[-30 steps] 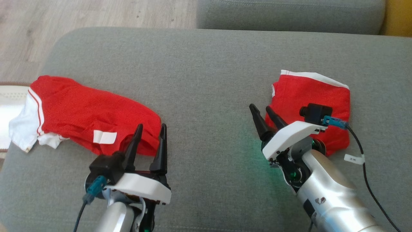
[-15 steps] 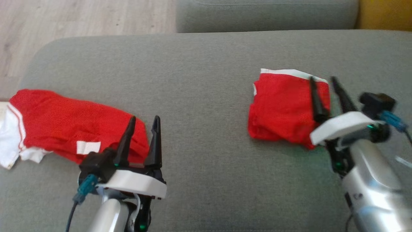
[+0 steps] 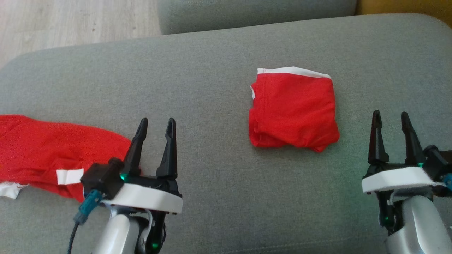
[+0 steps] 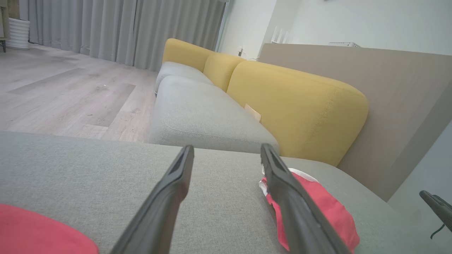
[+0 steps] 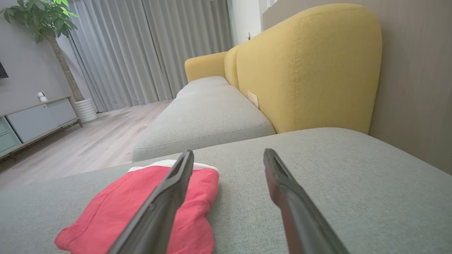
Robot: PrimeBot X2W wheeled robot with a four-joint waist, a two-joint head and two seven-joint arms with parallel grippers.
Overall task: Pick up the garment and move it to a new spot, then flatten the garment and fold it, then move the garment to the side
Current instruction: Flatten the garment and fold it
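Wrapping up, I'd say: folded garment point(image 3: 293, 109) lies loose on the grey cushion point(image 3: 212, 70), fold and side move apparently done. Both spread, empty: right pincer point(image 3: 390, 114) just right of it, left pincer point(image 3: 157, 121) well left. Farther left, second red garment point(image 3: 53, 151), unfolded.

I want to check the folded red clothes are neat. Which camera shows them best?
The head view: it looks down on the whole folded red garment, every edge clear on the grey cushion. The left wrist view sees it low, partly behind the left hand. In the right wrist view the right hand crosses it.
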